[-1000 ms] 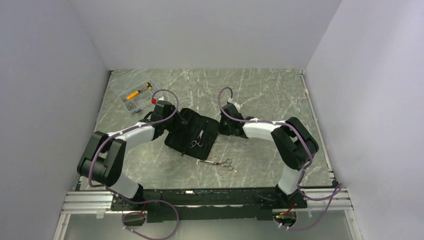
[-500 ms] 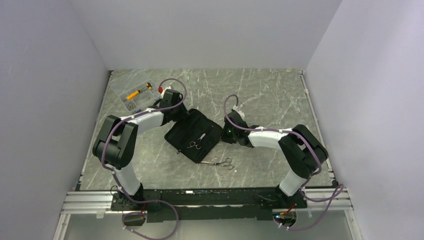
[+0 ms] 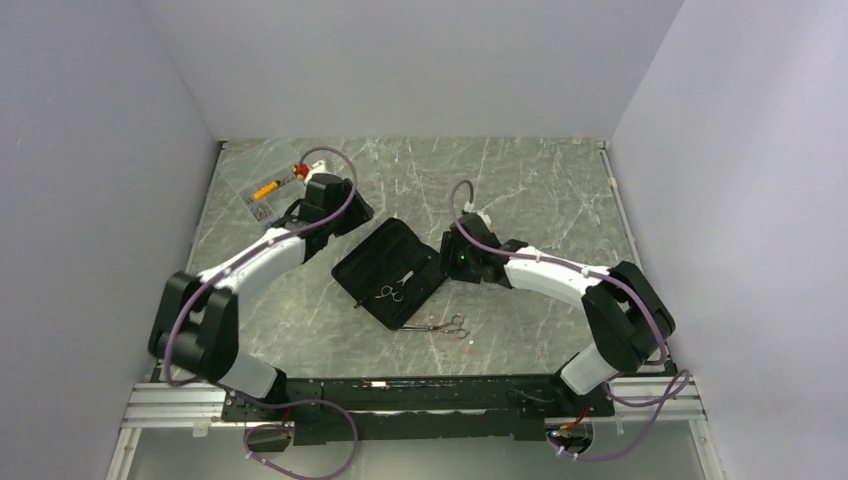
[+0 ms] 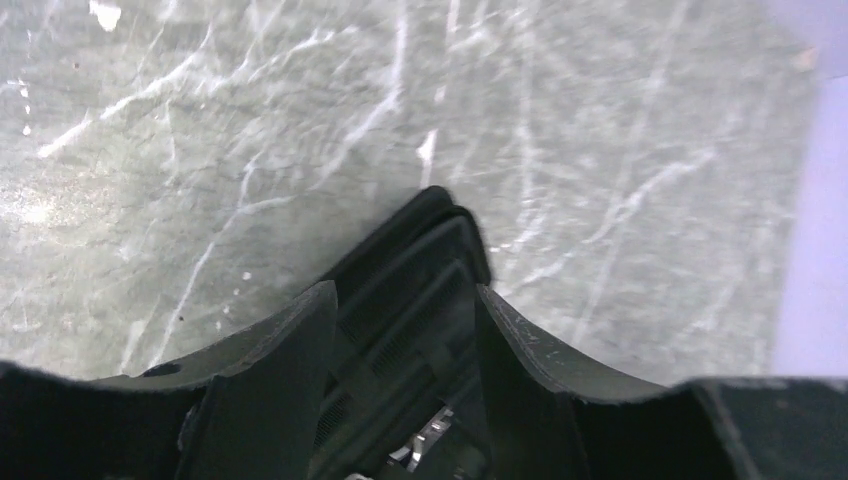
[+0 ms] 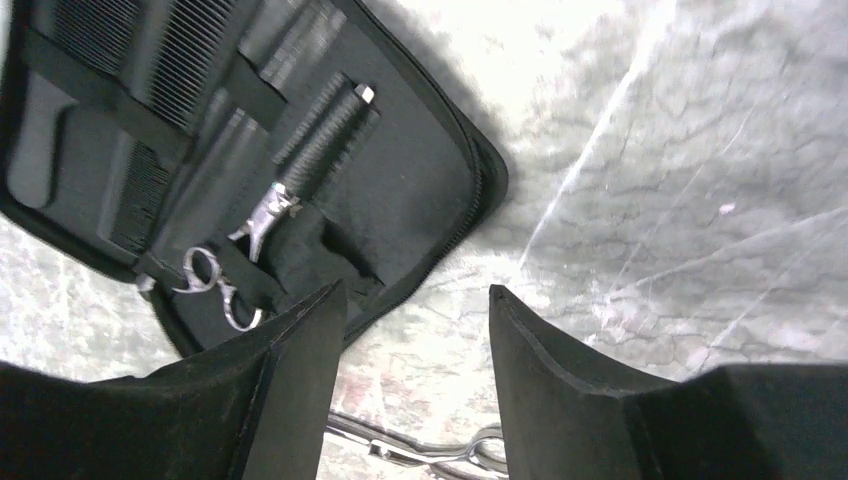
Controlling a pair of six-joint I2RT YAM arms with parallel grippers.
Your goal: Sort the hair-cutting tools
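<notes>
Left jaws stand apart and empty, a corner of the black case [image 4: 415,290] just ahead. Right jaws are apart too, holding nothing. One pair of scissors [image 5: 213,285] and a comb [image 5: 190,65] sit in the case ahead-left of them, and the other scissors [image 3: 447,325] lie on the table [image 3: 540,190] near them.

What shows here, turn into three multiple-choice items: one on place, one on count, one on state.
1. The loose scissors lie: A) inside the case; B) on the table beside the case; C) at the table's far edge.
2. Pairs of scissors in view: A) two; B) one; C) four.
3. The case is: A) zipped shut; B) standing on edge; C) open flat.
Key: 1B, they rest on stone by the case; 2A, the tucked scissors plus the loose pair; 3C, its pockets show.
</notes>
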